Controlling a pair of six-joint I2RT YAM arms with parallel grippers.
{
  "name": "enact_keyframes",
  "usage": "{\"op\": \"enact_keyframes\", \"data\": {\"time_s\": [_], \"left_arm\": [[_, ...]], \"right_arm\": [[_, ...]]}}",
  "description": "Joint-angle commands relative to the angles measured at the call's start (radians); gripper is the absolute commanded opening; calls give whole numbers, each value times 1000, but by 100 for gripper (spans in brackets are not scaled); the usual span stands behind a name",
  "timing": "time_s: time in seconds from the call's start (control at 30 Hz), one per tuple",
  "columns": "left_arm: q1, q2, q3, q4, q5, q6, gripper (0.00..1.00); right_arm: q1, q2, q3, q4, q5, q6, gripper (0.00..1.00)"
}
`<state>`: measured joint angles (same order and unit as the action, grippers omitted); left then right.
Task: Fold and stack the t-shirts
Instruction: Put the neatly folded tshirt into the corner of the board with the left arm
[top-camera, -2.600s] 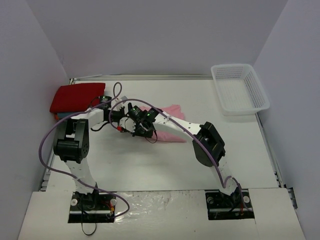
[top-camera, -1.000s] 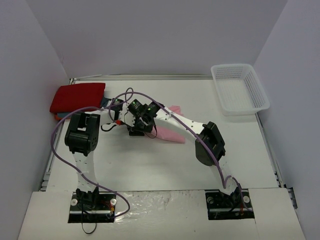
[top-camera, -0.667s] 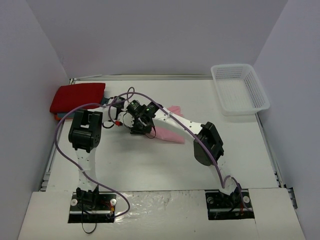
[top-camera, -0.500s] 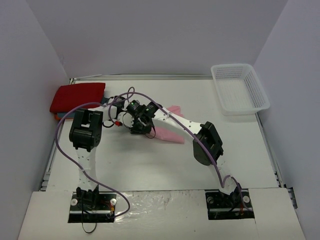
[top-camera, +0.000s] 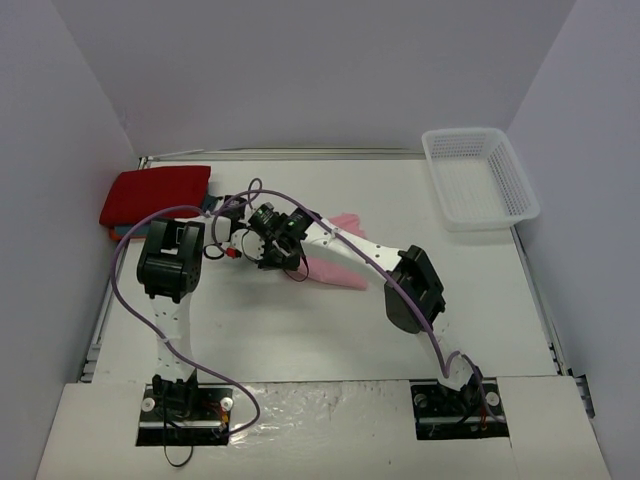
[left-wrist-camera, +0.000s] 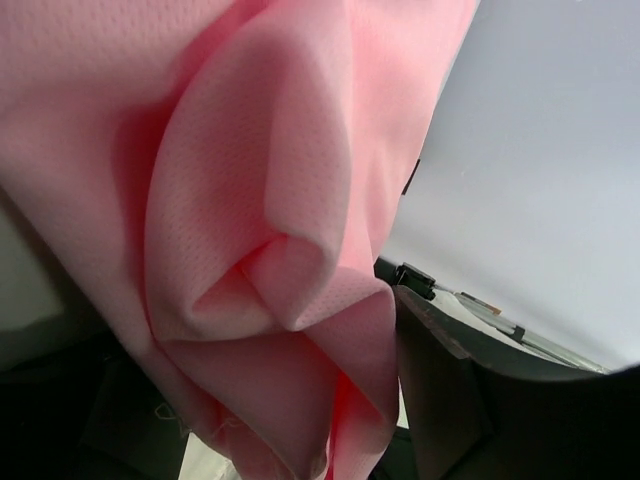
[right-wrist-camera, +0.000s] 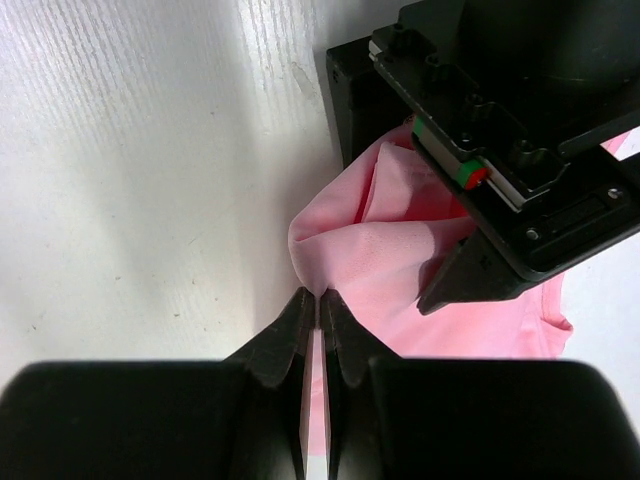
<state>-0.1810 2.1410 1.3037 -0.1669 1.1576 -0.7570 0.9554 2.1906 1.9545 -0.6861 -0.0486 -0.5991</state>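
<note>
The light pink t-shirt (top-camera: 338, 262) lies mid-table, its left edge lifted by my right gripper. My left gripper (top-camera: 246, 238) is closing on a bunched fold of it; the pink cloth (left-wrist-camera: 250, 200) fills the left wrist view, with one dark finger (left-wrist-camera: 450, 400) beside it. My right gripper (right-wrist-camera: 320, 296) is shut on the cloth's folded edge (right-wrist-camera: 350, 250), close beside the left gripper's body (right-wrist-camera: 500, 150); from above it (top-camera: 266, 254) sits just right of the left one. The red t-shirt (top-camera: 155, 194) lies folded at the far left on a teal-blue one (top-camera: 118, 233), which barely shows.
A white mesh basket (top-camera: 478, 177) stands at the far right corner. Grey walls close in the table on three sides. Purple cables (top-camera: 120, 270) loop over the left arm. A metal rail (top-camera: 280, 155) runs along the back edge.
The left gripper has come down, while the right one has hardly moved. The left arm's elbow has swung right.
</note>
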Motion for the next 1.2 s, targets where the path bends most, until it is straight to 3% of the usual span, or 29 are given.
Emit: {"op": "enact_keyframes", "data": {"time_s": [0.0, 0.17, 0.27, 0.3, 0.37, 0.4, 0.43, 0.47, 0.57, 0.6, 0.63, 0.83, 0.97, 1.0, 1.17], "left_arm": [[14, 34, -21, 30, -90, -53, 68], [14, 59, -6, 36, -84, -50, 63], [14, 57, -6, 46, -75, -42, 35], [14, 62, -6, 50, -67, -44, 21], [11, 62, -3, 59, -52, -47, 5], [9, 62, -3, 63, -49, -45, 3], [8, 62, -3, 69, -39, -45, 2], [6, 57, -6, 70, -38, -44, 2], [6, 48, -6, 78, -36, -39, 2], [9, 43, -4, 79, -36, -39, 2], [9, 42, -1, 79, -36, -38, 2], [21, -1, 26, -25, -76, 91, 2], [23, -47, 83, -228, -212, 240, 2], [23, -47, 103, -262, -232, 267, 2], [26, -15, 301, -515, -380, 445, 2]], "right_arm": [[14, 1, 21, -35, 9, -11, 0], [22, 9, 17, -35, 13, -13, 0], [22, 15, 15, -35, 10, -18, 0], [23, 18, 15, -36, 10, -19, 0], [23, 26, 21, -39, 4, -18, 19], [23, 29, 26, -50, -5, -21, 29], [26, 29, 27, -53, -11, -21, 44], [25, 24, 27, -56, -25, -21, 52], [28, -11, 29, -107, -102, -36, 69], [26, -47, 21, -119, -140, -48, 86], [25, -69, 15, -134, -157, -56, 96], [-58, -323, -153, -294, -249, -180, 100], [-329, -449, -282, -259, -235, -222, 100], [-448, -453, -296, -251, -252, -214, 100], [-659, -482, -480, -169, -402, -167, 100]]}}
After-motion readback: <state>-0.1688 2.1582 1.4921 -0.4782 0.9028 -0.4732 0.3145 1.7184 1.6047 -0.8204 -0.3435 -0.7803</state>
